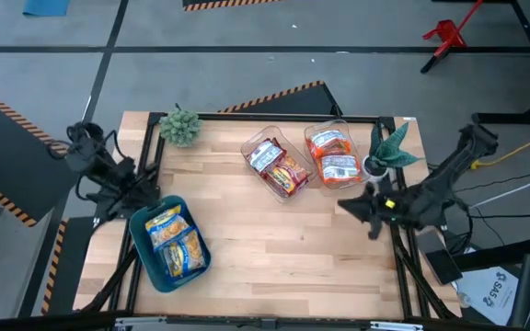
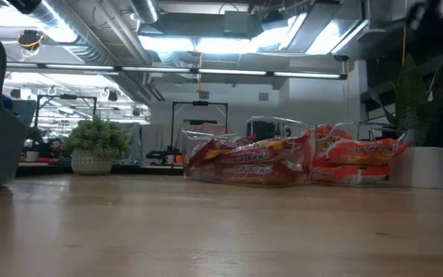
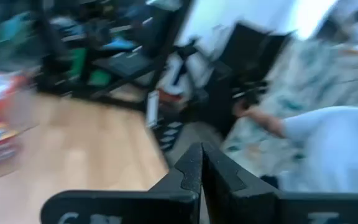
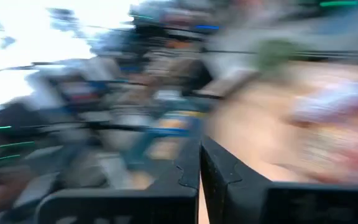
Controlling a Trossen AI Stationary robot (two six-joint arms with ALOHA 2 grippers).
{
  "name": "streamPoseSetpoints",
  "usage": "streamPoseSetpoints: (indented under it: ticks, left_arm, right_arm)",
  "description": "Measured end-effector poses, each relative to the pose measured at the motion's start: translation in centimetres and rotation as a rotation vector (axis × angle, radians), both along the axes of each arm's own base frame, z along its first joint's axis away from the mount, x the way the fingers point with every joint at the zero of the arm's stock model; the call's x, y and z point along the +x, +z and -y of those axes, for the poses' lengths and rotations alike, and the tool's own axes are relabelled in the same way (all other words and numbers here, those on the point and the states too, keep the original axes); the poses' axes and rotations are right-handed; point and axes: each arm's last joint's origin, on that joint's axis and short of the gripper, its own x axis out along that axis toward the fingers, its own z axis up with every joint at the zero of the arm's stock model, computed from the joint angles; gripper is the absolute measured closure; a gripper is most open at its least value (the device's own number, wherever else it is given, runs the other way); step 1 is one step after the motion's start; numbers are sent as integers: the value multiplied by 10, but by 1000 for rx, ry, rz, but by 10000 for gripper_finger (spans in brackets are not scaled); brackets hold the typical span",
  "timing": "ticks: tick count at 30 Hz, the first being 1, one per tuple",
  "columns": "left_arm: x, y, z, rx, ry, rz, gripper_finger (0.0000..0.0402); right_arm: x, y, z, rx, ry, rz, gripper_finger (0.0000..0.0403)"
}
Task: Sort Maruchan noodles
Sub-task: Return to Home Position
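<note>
Left arm: was matte black, chunky jointed links, black cables looped near base. Right arm: had same black build, small yellow mark near wrist. Jaws, wrist views: were dark angular wedge-shaped fingers with stepped inner edges. Black crossbar beneath carried pale marking, unreadable.

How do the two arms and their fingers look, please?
Both are black and jointed. The left arm has looped black cables; the right arm carries a small yellow mark. The left gripper and right gripper have flat, dark, stepped fingers.
</note>
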Motion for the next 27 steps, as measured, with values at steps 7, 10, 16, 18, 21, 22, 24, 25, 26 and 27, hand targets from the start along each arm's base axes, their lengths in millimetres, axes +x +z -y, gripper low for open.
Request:
streamPoseSetpoints:
  ticks: [7,10,16,18,21,22,24,25,26,27]
  left_arm:
    - [-6,-17,0,-28,-161,136,401]
    - [-8,-11,0,-29,-199,189,401]
    - [-13,-3,-6,-19,-222,187,401]
    - [-16,0,-9,0,-203,197,401]
    - [-17,2,-10,30,-191,218,401]
    - [-16,0,-10,47,-191,206,401]
    - [-12,-8,-6,63,-173,179,401]
    - [-9,-14,-4,62,-156,154,401]
    - [-6,-20,0,59,-152,132,401]
    - [-3,-26,3,45,-153,124,401]
  right_arm:
    - [-5,12,27,-194,274,433,403]
    - [-15,12,44,-189,185,365,403]
    - [-59,25,78,-125,-68,311,403]
    - [-81,32,90,-106,-106,344,403]
    - [-91,27,95,-124,-107,309,403]
    - [-89,22,94,-151,-110,254,403]
    - [-86,16,93,-144,-103,213,403]
    - [-81,8,90,-123,-104,189,403]
    - [-74,-3,87,-115,-108,147,403]
    - [-67,-19,84,-118,-108,92,403]
